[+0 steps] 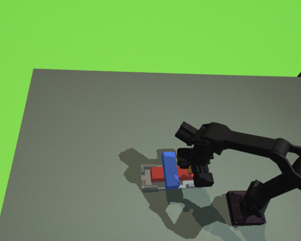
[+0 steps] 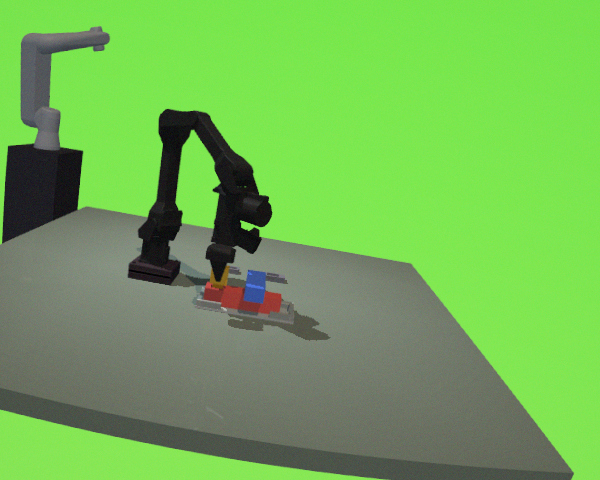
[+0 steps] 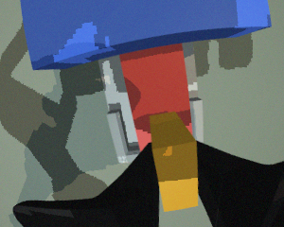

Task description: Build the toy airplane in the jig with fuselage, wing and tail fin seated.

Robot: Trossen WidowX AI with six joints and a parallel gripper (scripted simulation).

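Observation:
The red fuselage (image 1: 157, 173) (image 2: 233, 297) (image 3: 153, 85) lies in the grey cradle jig (image 1: 145, 178) (image 2: 285, 311) (image 3: 115, 129). The blue wing (image 1: 169, 169) (image 2: 255, 285) (image 3: 142, 9) sits across the top of the fuselage. My gripper (image 1: 190, 169) (image 2: 218, 275) (image 3: 168, 146) is shut on the yellow tail fin (image 1: 189, 168) (image 2: 213, 278) (image 3: 174, 161) and holds it upright at the fuselage's tail end, its lower edge at the fuselage top. Whether its tab is in the socket is hidden.
The arm's base (image 1: 245, 210) (image 2: 153, 268) stands on the grey table (image 1: 80, 129) (image 2: 341, 361) near the jig. A dark box (image 2: 39, 188) with a grey arm (image 2: 36, 77) stands off the table's far corner.

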